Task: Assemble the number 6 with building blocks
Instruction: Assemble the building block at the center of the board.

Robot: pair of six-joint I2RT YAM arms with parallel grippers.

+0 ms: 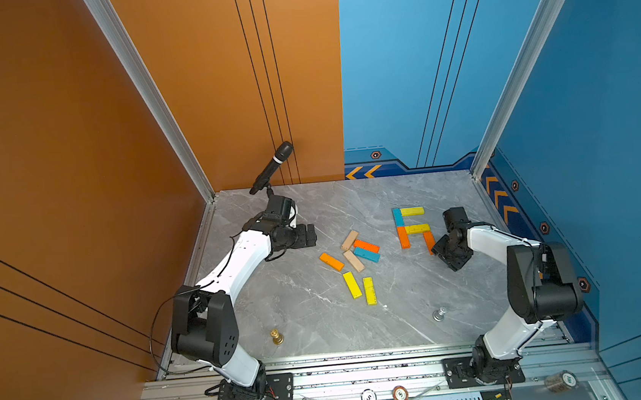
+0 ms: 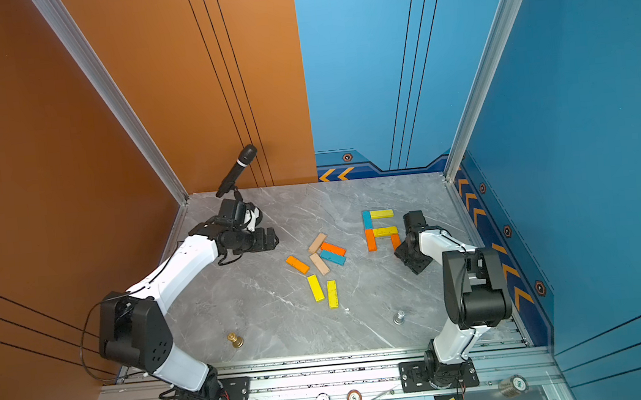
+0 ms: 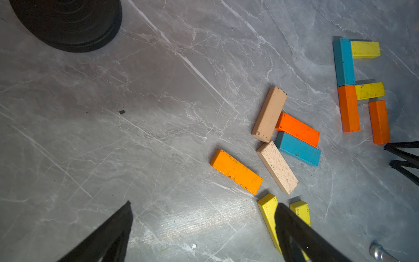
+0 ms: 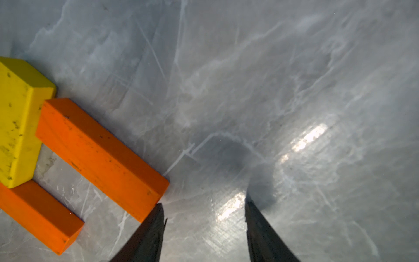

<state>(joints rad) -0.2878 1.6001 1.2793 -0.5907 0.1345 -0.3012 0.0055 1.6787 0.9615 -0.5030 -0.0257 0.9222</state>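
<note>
Left hand (image 3: 204,204) wide agape, right hand (image 4: 204,202) half agape.

orange wall (image 1: 49,153) one side, blue wall (image 1: 398,63) the other, grey marble table (image 1: 300,309), aluminium corner posts (image 1: 147,89), bit of glare (image 4: 308,138)

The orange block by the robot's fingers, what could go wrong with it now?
First, the right arm's fingers sit right beside the end of the orange rectangular wooden block; a sideways swing could knock it crooked and shove the yellow wooden block beside it. Second, the loose wooden blocks lie touching in a pile, so grabbing one may scatter its neighbours.
</note>
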